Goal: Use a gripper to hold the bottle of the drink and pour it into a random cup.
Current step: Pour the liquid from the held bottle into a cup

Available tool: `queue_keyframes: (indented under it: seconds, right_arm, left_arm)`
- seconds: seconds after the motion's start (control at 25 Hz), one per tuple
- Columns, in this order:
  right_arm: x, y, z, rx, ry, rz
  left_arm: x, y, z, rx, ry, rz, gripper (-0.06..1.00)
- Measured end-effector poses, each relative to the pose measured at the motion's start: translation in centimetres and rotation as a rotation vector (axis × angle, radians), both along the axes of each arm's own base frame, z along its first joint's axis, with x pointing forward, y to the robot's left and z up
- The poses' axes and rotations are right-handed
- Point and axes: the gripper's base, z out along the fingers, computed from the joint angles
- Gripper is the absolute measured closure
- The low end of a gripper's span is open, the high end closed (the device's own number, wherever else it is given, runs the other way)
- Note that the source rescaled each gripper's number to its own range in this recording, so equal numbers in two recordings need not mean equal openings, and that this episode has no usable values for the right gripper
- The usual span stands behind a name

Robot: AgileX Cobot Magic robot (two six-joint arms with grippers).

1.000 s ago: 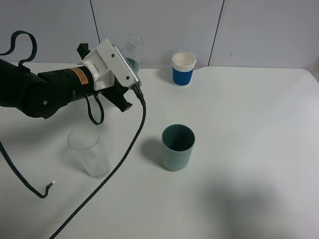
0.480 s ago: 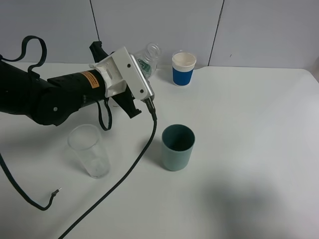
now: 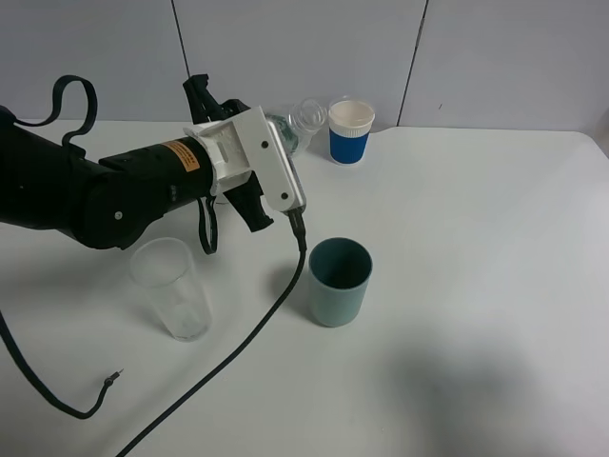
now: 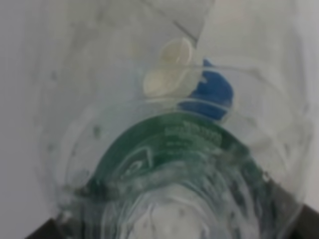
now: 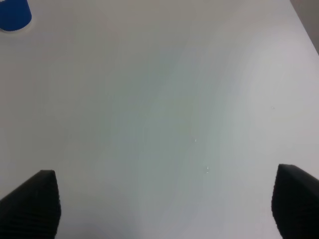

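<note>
My left gripper [image 3: 270, 139] is shut on the bottle of the drink [image 3: 291, 129], a clear bottle with a dark green label and no cap. It hangs tilted well over, its open mouth pointing right toward the back of the table. The bottle is above and behind-left of the teal-green cup [image 3: 339, 282], which stands upright mid-table. In the left wrist view the bottle [image 4: 169, 149] fills the picture. My right gripper [image 5: 162, 209] stands open over bare white table, with its dark fingertips [image 5: 31, 204] at the frame corners; it is outside the high view.
A blue paper cup [image 3: 350, 131] with a white rim stands at the back, just right of the bottle's mouth; it also shows as the blue paper cup [image 5: 14, 14]. A clear tumbler [image 3: 172, 288] stands left of the teal cup. A black cable [image 3: 249, 327] trails across the table.
The left arm has swung right and rolled over. The bottle has gone from near upright to strongly tilted, its mouth now close to the blue cup. The cable end slid along.
</note>
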Motion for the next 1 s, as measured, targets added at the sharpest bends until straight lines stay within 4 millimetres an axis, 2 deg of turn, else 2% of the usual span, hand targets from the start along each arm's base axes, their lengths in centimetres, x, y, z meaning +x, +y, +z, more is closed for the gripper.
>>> queue_keyframes:
  seconds: [1.0]
  right_arm:
    - [0.0,0.0,0.0,0.0,0.0,0.0]
  left_arm:
    - [0.05,0.1,0.29,0.084,-0.097,-0.006,0.94]
